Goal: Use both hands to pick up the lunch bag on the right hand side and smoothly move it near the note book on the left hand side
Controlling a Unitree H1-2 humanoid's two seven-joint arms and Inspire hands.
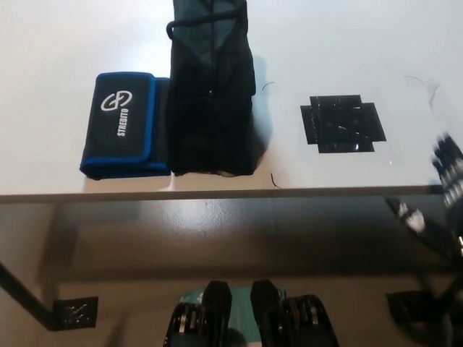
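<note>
The black lunch bag [210,94] stands upright on the white table [347,43], its handle loop at the top of the picture. Its left side touches the notebook [121,123], a black case with blue edging and a white logo. No hand touches either one. My black right hand [448,173] shows only as a blurred shape at the picture's right edge, beside the table's front edge and far from the bag. My white left hand is out of the picture.
A square patch of black tape [343,123] lies on the table to the right of the bag. The table's front edge [217,194] runs across the middle of the picture, with the floor below it.
</note>
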